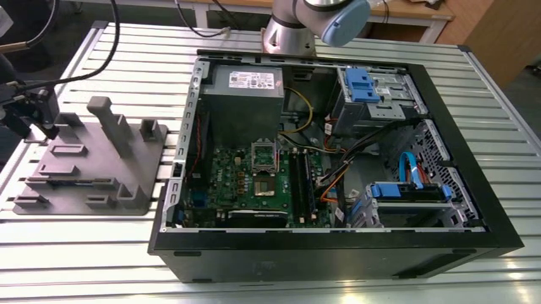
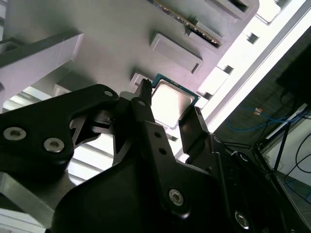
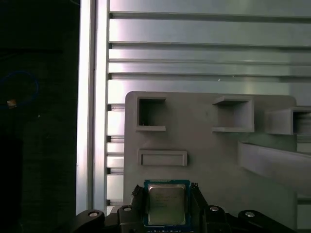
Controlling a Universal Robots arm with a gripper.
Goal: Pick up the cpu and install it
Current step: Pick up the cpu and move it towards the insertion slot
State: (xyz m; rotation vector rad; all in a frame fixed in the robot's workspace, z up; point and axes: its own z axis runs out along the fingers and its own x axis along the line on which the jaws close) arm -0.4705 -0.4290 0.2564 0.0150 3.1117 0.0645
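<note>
The cpu (image 3: 166,204), a small square chip with a silvery top and a thin green rim, sits between my two black fingers just over the grey plastic tray (image 3: 209,160). My gripper (image 3: 166,193) is shut on it, one finger against each opposite edge. In the second wrist view the cpu (image 2: 171,98) shows between the fingertips (image 2: 144,92) of the gripper (image 2: 169,103), with the tray (image 2: 107,43) behind. In the exterior view the gripper (image 1: 44,123) hangs over the far corner of the tray (image 1: 76,171), at that view's left.
An open black computer case (image 1: 338,253) lies on the slatted metal table (image 1: 85,253) to the exterior view's right of the tray. Inside are a green motherboard (image 1: 224,180), a hollow metal socket frame (image 1: 263,154), cables and blue drive brackets (image 1: 359,85). Upright blocks (image 1: 110,123) rise from the tray.
</note>
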